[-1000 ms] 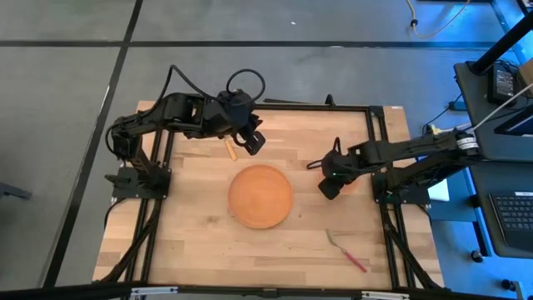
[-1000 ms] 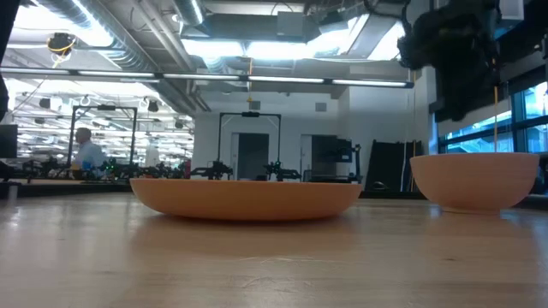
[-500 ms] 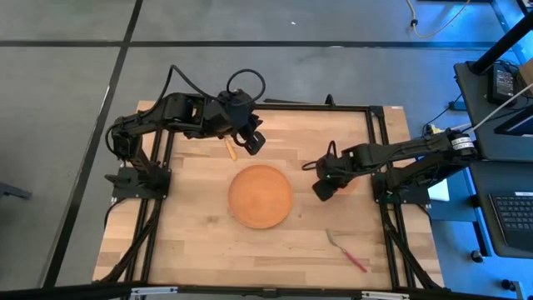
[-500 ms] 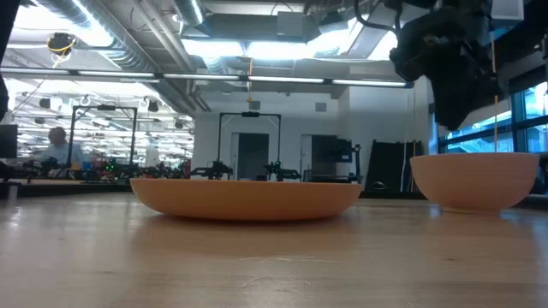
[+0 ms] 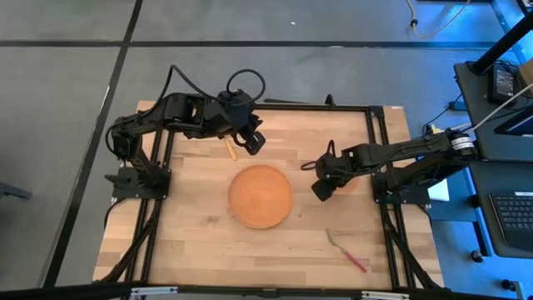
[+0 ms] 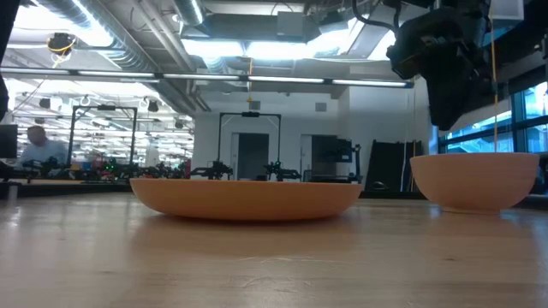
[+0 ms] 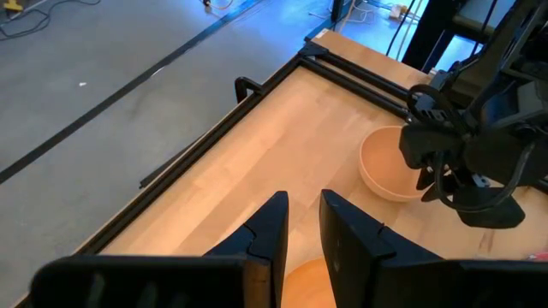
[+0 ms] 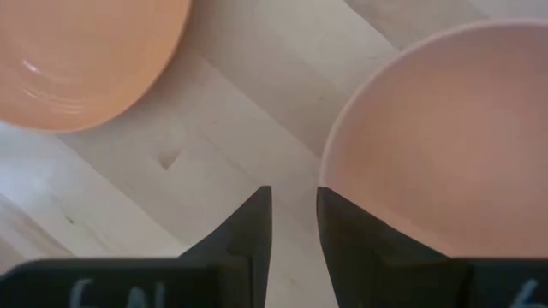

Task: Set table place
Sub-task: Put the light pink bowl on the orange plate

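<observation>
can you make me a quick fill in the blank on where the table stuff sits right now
1. The plate sits between the left claw and the ____.
2. The right claw hangs beside the rim of the ____.
3. The table is made of light ____ planks.

Missing words: fork; bowl; wooden

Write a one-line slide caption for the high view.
Orange plate centred on the table; right end effector above the bowl's edge, fork near the front, left end effector hovering behind.
</observation>
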Tool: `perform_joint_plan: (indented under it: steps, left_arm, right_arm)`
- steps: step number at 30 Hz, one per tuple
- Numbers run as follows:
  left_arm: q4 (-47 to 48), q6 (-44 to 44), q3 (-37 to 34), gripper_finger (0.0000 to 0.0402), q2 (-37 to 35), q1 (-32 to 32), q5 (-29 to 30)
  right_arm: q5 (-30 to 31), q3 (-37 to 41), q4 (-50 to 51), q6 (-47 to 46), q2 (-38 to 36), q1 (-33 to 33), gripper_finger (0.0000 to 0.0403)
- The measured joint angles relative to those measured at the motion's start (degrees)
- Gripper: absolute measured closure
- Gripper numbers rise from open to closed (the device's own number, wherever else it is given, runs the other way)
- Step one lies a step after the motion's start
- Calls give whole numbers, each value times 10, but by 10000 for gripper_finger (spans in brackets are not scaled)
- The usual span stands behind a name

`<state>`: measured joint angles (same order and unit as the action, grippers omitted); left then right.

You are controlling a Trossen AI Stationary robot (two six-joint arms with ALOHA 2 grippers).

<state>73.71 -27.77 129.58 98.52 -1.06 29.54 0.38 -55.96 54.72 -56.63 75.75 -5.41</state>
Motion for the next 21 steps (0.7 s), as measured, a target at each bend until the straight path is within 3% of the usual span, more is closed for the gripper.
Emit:
perform_joint_plan:
  steps: [11, 21]
  left_arm:
    - [0, 11, 0, 339, 0, 0, 0]
    - [0, 14, 0, 339, 0, 0, 0]
  right_arm:
    - [30, 0, 0, -3, 0, 0, 306]
    - [11, 0, 4, -43, 4, 3, 306]
